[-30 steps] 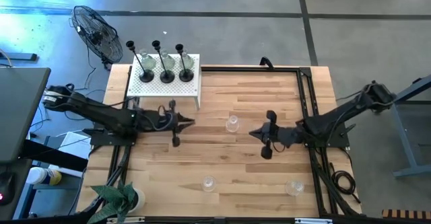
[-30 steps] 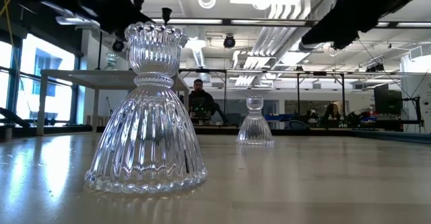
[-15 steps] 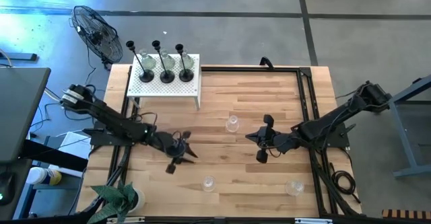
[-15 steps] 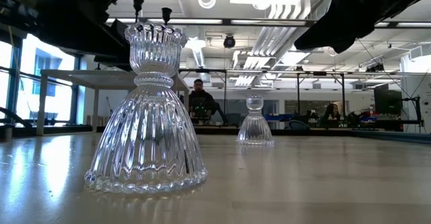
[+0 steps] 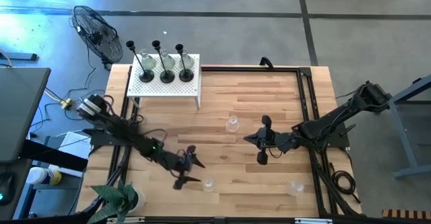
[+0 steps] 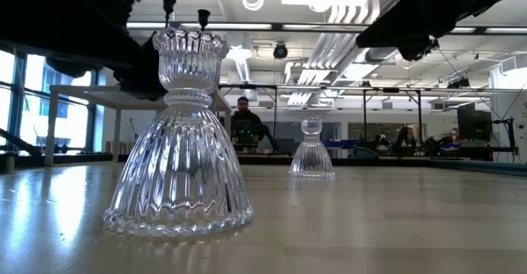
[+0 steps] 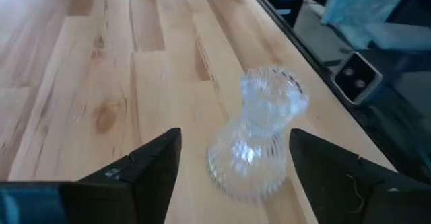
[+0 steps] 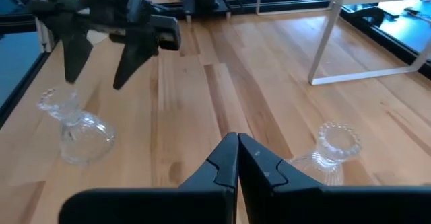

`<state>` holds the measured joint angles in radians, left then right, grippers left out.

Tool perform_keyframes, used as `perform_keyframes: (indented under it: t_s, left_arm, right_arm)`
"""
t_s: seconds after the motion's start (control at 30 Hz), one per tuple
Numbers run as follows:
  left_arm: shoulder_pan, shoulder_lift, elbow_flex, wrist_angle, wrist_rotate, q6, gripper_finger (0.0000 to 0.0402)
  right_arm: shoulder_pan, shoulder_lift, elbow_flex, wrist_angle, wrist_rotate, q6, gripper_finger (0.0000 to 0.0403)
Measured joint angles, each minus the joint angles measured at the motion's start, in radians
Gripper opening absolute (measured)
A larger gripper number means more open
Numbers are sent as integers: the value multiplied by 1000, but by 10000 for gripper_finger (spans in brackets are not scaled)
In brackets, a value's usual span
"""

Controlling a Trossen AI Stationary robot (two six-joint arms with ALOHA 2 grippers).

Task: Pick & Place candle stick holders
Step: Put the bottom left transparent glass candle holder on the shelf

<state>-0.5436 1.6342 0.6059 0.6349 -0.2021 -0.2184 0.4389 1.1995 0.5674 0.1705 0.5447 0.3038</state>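
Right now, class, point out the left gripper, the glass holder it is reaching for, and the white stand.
left gripper (image 5: 195,169), high view, between its fingertips
glass holder (image 7: 259,140), left wrist view, ribbed body
white stand (image 5: 176,87), high view, perforated top

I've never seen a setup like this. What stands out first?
The left tool reaches with open fingers toward a ribbed glass holder near the table's front edge. At the back left, three black holders stand on a white stand. The right tool waits shut mid-table.
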Motion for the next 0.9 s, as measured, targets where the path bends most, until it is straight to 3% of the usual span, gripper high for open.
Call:
perform_keyframes:
  t_s: [0.13,0.47,0.63,0.9]
  left_arm:
    - [-9,66,66,0,-48,-24,274]
    - [-33,140,145,-2,11,-68,274]
    - [-56,139,170,2,-74,-77,274]
    - [-52,249,258,1,-81,-79,273]
  right_arm:
    - [0,0,0,11,-31,-20,0]
    - [0,0,0,29,-77,-42,0]
    - [1,0,0,37,-92,-40,0]
    - [1,0,0,62,-92,-39,0]
